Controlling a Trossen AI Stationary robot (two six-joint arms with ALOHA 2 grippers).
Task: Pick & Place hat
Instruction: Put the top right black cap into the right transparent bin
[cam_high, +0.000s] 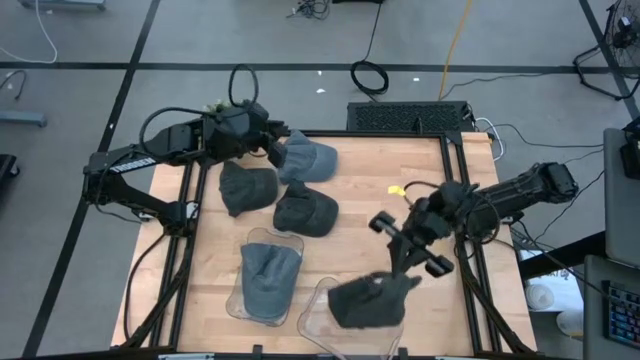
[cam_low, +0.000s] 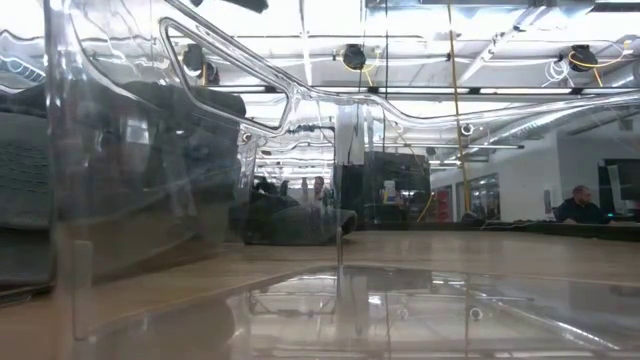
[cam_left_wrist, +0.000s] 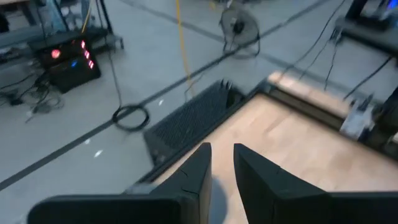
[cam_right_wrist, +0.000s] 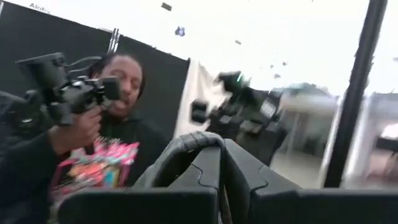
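Left gripper (cam_high: 276, 146): your left pincer sits at the far left part of the wooden table (cam_high: 350, 240), its fingers (cam_left_wrist: 196, 177) drawn narrow but empty, held high near a blue-grey cap (cam_high: 306, 158).
Blue-grey cap: lying on the table, just beyond the two dark caps.
Right gripper (cam_high: 398, 279): your right pincer is pinched tight on the brim of a dark hat (cam_high: 368, 301), near the table's near right corner.
Dark hat: it hangs over the right clear tray (cam_high: 312, 310), well above it.
Left clear tray (cam_high: 236, 300): beside the right tray, holding a grey cap (cam_high: 270, 278).
Dark caps: one (cam_high: 247, 187) and another (cam_high: 305, 209) lie side by side on the table, between the blue-grey cap and the trays.
Yellow scrap (cam_high: 397, 189): on the table, near the right arm.
Person (cam_right_wrist: 93, 149): seen past your right fingers, holding up a dark camera rig (cam_right_wrist: 59, 87).
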